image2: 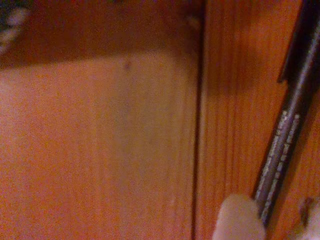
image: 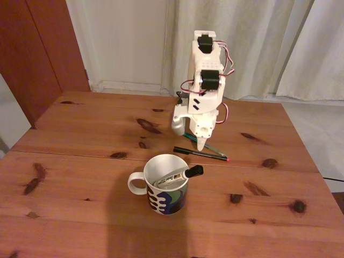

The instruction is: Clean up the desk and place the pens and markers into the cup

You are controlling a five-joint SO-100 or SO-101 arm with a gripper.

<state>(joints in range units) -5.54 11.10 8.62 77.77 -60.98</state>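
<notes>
The cup [image: 167, 200], a white mug with a blue and green blotchy base, stands on the desk [image: 80, 177] near the front. The white marker [image: 177, 177] leans inside it, black cap over the rim. The black pen [image: 200, 153] with a red-pink end lies just behind the cup along a plank seam. The teal pen [image: 188, 135] lies behind it, partly hidden by the arm. My gripper [image: 200, 144] points straight down at the pens. In the wrist view the black pen [image2: 287, 135] runs between my white fingertips [image2: 240, 220], and the gripper [image2: 275, 222] is mostly shut.
A corner of the cup's pattern [image2: 10, 20] shows at the top left of the wrist view. White curtains [image: 258, 43] and a wall stand behind the desk's far edge. Bare wood lies left and right of the cup.
</notes>
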